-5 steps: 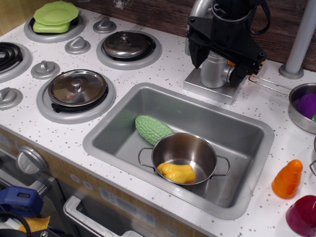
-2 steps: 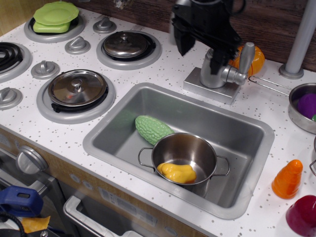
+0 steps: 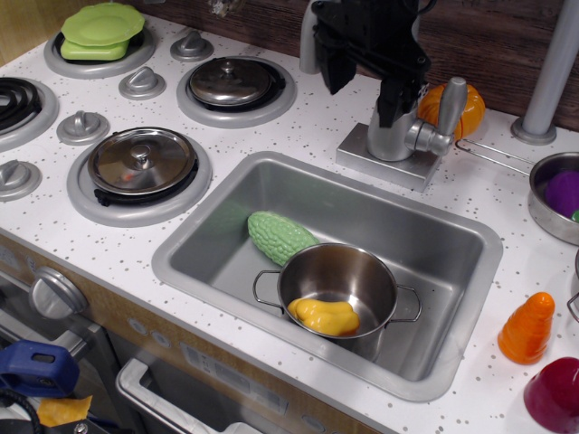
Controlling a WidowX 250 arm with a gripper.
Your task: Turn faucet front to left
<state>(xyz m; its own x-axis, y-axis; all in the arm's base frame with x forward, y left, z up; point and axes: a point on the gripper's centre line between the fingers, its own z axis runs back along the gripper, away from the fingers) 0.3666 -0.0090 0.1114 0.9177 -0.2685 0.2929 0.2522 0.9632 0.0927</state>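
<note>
The silver-grey faucet (image 3: 395,136) stands on its square base behind the sink (image 3: 181,262). Its side lever (image 3: 450,104) points right. Its curved spout (image 3: 308,36) shows at the upper left, pointing left and away from the sink. My black gripper (image 3: 362,86) hangs over the top of the faucet. Its jaws stand apart: one finger (image 3: 331,68) is next to the spout, the other finger (image 3: 392,98) is against the upright cylinder. The gripper's body hides most of the spout, so whether a finger touches it is unclear.
In the sink lie a bumpy green vegetable (image 3: 279,237) and a steel pot (image 3: 348,267) holding a yellow toy (image 3: 324,316). An orange pumpkin (image 3: 468,110) and a grey pole (image 3: 554,68) stand behind the faucet. Lidded burners (image 3: 141,161) are on the left, an orange cone (image 3: 527,328) on the right.
My gripper has risen and moved left from around the faucet's cylinder. The spout has swung with it to the left, and the lever and the pumpkin now show.
</note>
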